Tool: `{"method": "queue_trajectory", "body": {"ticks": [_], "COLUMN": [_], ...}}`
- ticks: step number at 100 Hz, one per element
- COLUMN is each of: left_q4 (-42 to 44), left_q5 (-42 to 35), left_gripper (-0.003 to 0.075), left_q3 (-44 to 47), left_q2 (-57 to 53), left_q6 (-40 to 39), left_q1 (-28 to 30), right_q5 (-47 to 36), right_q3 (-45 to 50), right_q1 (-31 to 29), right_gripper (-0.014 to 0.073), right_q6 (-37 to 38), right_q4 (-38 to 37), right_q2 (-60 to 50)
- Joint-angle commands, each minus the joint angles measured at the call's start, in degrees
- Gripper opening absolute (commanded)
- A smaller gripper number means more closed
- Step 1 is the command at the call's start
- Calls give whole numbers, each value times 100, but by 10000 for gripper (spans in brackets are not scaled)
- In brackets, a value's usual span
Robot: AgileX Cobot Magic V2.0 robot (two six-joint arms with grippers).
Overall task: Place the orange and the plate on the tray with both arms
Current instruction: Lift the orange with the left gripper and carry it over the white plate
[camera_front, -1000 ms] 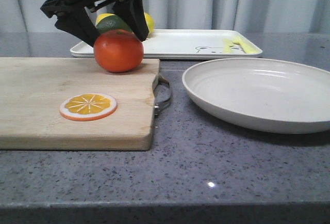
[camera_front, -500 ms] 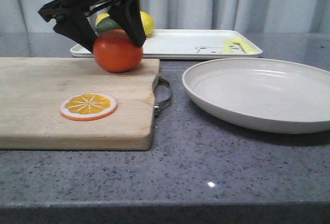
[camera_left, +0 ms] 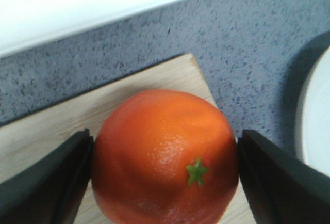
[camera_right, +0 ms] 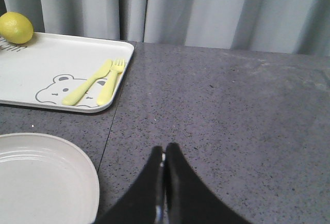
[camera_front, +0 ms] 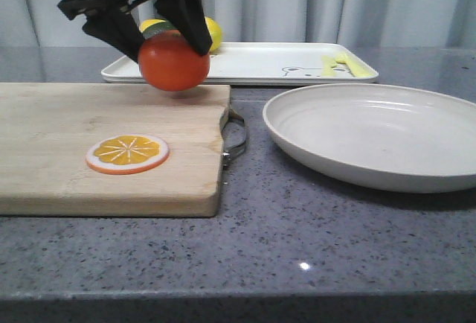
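Left gripper (camera_front: 169, 40): my two black fingers are closed around the orange (camera_front: 173, 61), one on each side of it; in the left wrist view both pads touch its skin and the green stem mark faces the camera.

Orange: it hangs just above the far right corner of the cutting board (camera_front: 74, 148), with a thin shadow under it, so I judge it is clear of the wood and carried only by my grip.

Why this grip: the fruit is round and glossy, so I hold it at its widest part (a higher or lower hold could let it slip out, I think).

Tray (camera_front: 282, 62): it lies behind the board, at the far side of the table. Its left end already holds lemons (camera_front: 213, 31) and something green, partly hidden behind my fingers. The middle part is bare, and there I would put the orange.

Right gripper (camera_right: 164, 170): its fingers are pressed together with nothing between them, and it hovers over the grey table (camera_right: 232, 110), beside the plate.

Plate (camera_front: 379, 135): it rests on the table, to the right of the board and in front of the tray, not touched by any arm.

Orange slice (camera_front: 127, 153): it lies flat on the board and is not part of my work.

Progress: the first of two things is in the air, and the plate is not yet begun.
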Motion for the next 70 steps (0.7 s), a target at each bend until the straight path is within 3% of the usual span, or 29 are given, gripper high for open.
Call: {"method": "queue_trajectory", "body": {"ticks": [1,17,51,70], "left_q4": [-228,-237,-237,-237], "left_q5": [-57,29,-311,-315], "left_gripper": [353,353,353,353], "left_q3": [-376,-668,-999,-1301], "left_q2": [-265,-265,-1,560], "left_q6": [-7,-7,-7,-7], "left_q1": [-74,-441,-1892,-2256], "right_q5": [-443,-443,-443,-443], "right_q3": [-222,-222,-222,-222], "right_q1": [-31,-31,-31,-31], "right_gripper": [-67,-67,-67,-67], "right_q6": [0,0,0,0], "right_q4": [-15,-15,-15,-15], "right_q2": [47,47,47,47]}}
